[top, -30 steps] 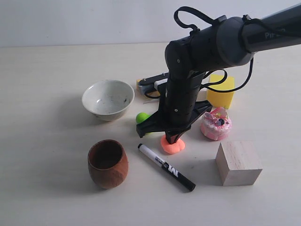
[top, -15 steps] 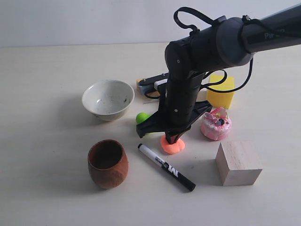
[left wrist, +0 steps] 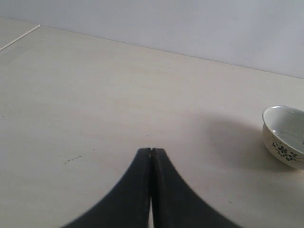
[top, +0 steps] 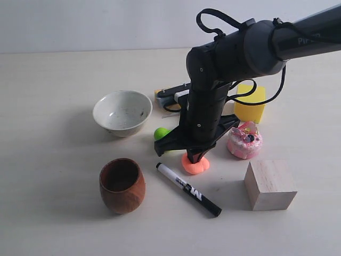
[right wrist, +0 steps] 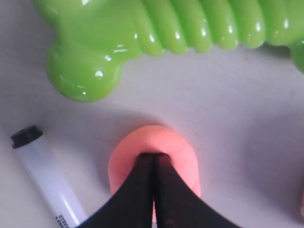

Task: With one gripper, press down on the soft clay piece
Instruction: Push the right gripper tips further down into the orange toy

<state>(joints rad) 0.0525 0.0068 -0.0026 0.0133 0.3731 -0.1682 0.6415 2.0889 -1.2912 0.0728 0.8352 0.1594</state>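
Note:
The soft clay piece (top: pixel 196 165) (right wrist: pixel 175 148) is a salmon-orange lump on the table, between the marker and the pink cake. My right gripper (top: pixel 195 158) (right wrist: pixel 153 156) is shut, and its joined black fingertips are sunk into the top of the clay, which bulges around them. My left gripper (left wrist: pixel 151 151) is shut too, with nothing between its fingers; it hovers over bare table far from the clay and does not show in the exterior view.
Around the clay lie a black-and-white marker (top: pixel 188 189) (right wrist: pixel 45 179), a green ribbed toy (top: pixel 161 133) (right wrist: pixel 156 28) and a pink frosted toy cake (top: pixel 244 140). Farther off stand a white bowl (top: pixel 122 112) (left wrist: pixel 285 135), a brown cup (top: pixel 122 184), a wooden block (top: pixel 269 184) and a yellow block (top: pixel 250 103).

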